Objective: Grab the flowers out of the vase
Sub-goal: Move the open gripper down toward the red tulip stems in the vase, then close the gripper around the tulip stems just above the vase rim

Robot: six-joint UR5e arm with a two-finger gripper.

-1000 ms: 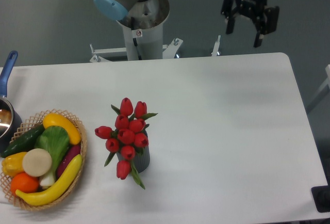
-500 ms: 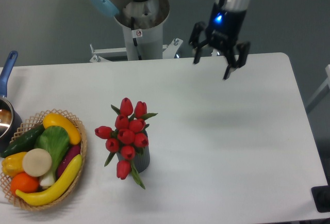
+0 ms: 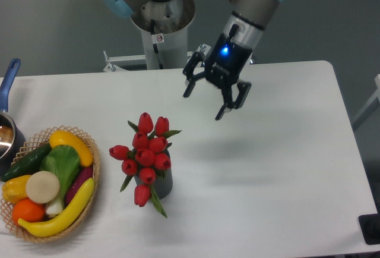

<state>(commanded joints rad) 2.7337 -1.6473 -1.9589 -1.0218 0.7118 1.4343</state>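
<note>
The flowers (image 3: pixel 144 154), a bunch of red tulip buds with green leaves, stand in the vase (image 3: pixel 163 183), a short dark grey cylinder mostly hidden under the blooms, left of the table's middle. My gripper (image 3: pixel 203 104) hangs above the table, up and to the right of the bunch, apart from it. Its two black fingers are spread wide with nothing between them.
A wicker basket (image 3: pixel 90 151) of fruit and vegetables sits at the front left. A blue-handled metal pot (image 3: pixel 7 121) is at the left edge. The robot's base column (image 3: pixel 161 32) stands behind the table's far edge.
The gripper has swung down and to the left, from beyond the table's far right edge to a spot over the table near the flowers. It has stayed open. Flowers and vase have not moved.
</note>
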